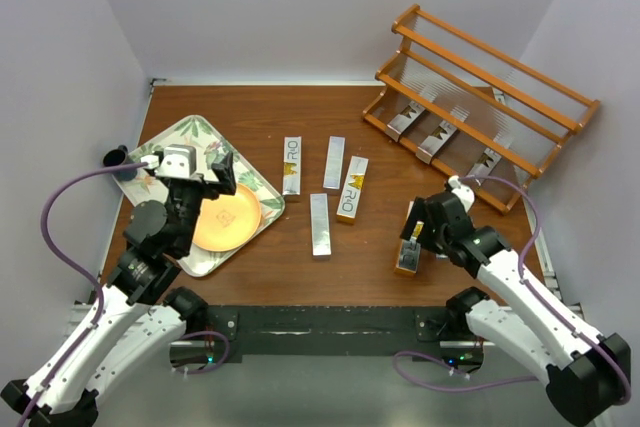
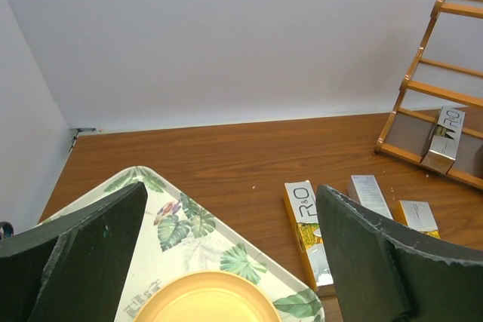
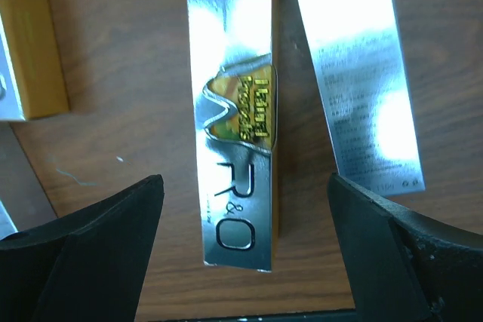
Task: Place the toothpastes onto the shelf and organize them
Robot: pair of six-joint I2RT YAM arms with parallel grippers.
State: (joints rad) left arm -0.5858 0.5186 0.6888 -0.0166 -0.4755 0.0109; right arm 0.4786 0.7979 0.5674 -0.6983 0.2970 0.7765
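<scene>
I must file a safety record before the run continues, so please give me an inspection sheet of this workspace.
Surface: brown wooden table, no spill seen.
Job's things: three toothpastes on the lowest tier of the shelf; others lie loose on the table.
Clutter: leaf-patterned tray holding an orange plate.
Hands: left hand open above the tray; right hand open, straddling one carton.
Cables: purple cables loop from both arms.
Surroundings: plain pale walls on three sides.
</scene>
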